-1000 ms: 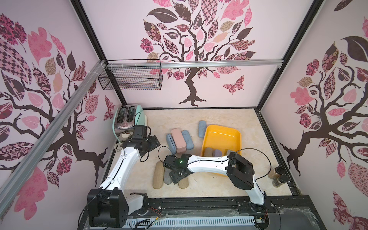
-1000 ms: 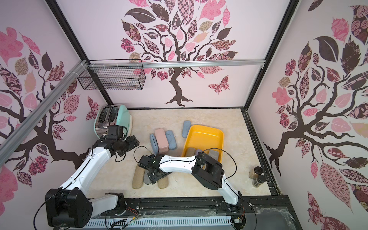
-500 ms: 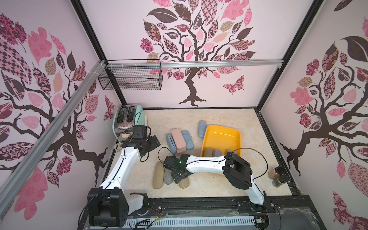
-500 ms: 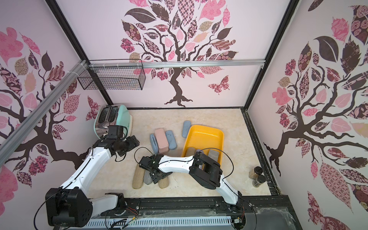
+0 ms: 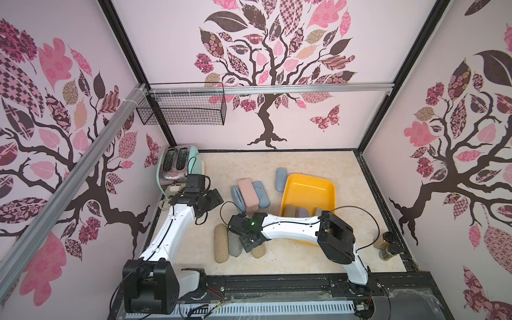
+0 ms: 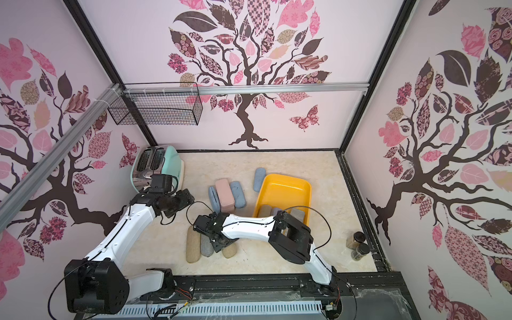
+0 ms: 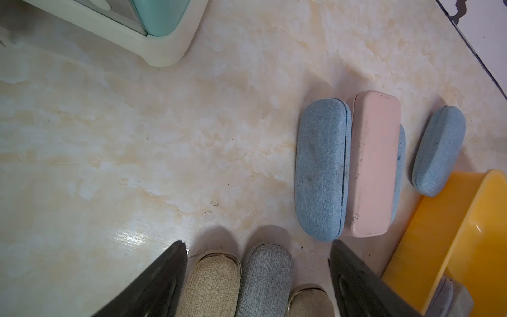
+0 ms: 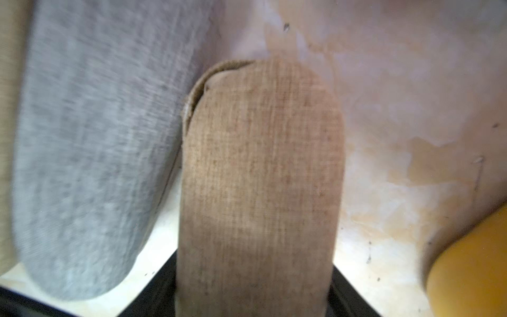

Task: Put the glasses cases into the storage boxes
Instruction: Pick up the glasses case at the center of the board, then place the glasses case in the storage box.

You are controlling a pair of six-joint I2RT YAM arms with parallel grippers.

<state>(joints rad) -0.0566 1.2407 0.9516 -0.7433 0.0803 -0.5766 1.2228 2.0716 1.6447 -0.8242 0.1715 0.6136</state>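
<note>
R claw (image 5: 251, 241) has closed in since a sec ago, now looks clamped on the tan case (image 8: 260, 178), lying on the worktop (image 5: 304, 166) beside the grey case (image 5: 235, 243), near the yellow tub (image 5: 327, 185), so lift-&-drop looks next; L claw (image 7: 256, 247) hangs apart, empty.

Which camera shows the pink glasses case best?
The left wrist view: the pink case is close, sharp and whole. Both top views show it small and far off. The right wrist view does not show it.
</note>
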